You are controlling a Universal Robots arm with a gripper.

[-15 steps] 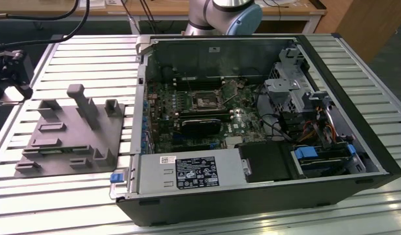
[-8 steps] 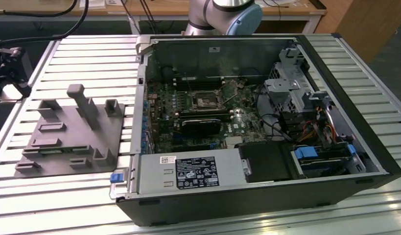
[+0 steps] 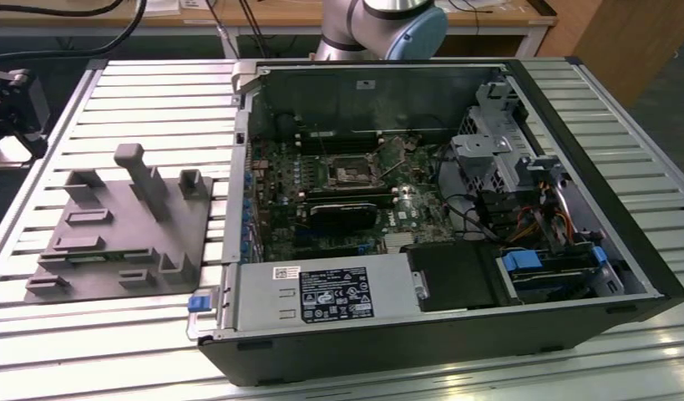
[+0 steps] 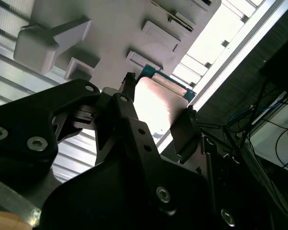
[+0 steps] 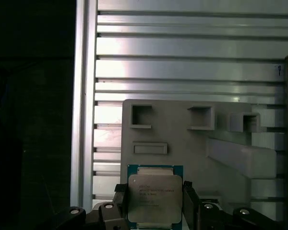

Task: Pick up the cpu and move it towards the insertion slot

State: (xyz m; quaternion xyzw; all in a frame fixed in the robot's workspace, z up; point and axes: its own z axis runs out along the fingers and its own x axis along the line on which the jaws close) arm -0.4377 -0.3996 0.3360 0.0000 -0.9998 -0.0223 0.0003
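Black end effector (image 5: 154, 205), in both wrist views, has its jaws clamped on opposite edges of the cpu (image 5: 152, 196), a flat square chip with a silvery-grey metal top on a green board. Beyond it lies the pale grey plastic fixture plate (image 5: 192, 139) with square pockets, on the ribbed aluminium counter (image 5: 182, 57). In the exterior view the insertion slot (image 3: 351, 173), a small silver-framed square socket with a dark centre, sits inside the open black computer case (image 3: 431, 351), toward the exterior view's right of that plate, so the chip's way likely runs there.

The cpu (image 5: 154, 199) is cut off by the first wrist view's edge.
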